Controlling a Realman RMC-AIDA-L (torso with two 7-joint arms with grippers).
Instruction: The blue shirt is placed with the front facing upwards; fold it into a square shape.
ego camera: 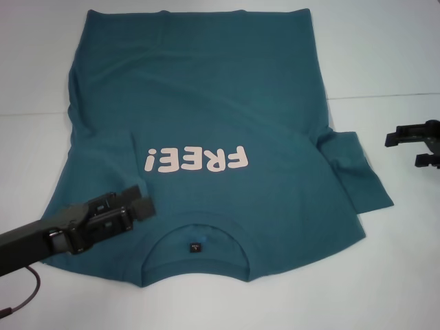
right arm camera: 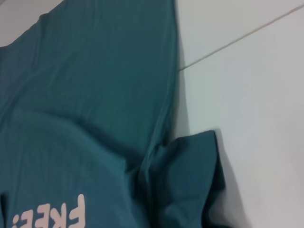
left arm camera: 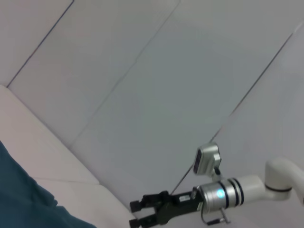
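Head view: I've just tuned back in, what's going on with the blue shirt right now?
The blue shirt lies front up on the white table, collar nearest the robot. Its left side already looks folded inward, while the sleeve on the robot's right is spread out on the table. The left gripper is over the shirt beside the collar. The right gripper hovers open off to the right, clear of the fabric.

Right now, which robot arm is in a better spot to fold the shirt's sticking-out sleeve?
Probably the right. The spread sleeve lies on its side, near the right gripper. The left gripper is over the opposite shoulder.
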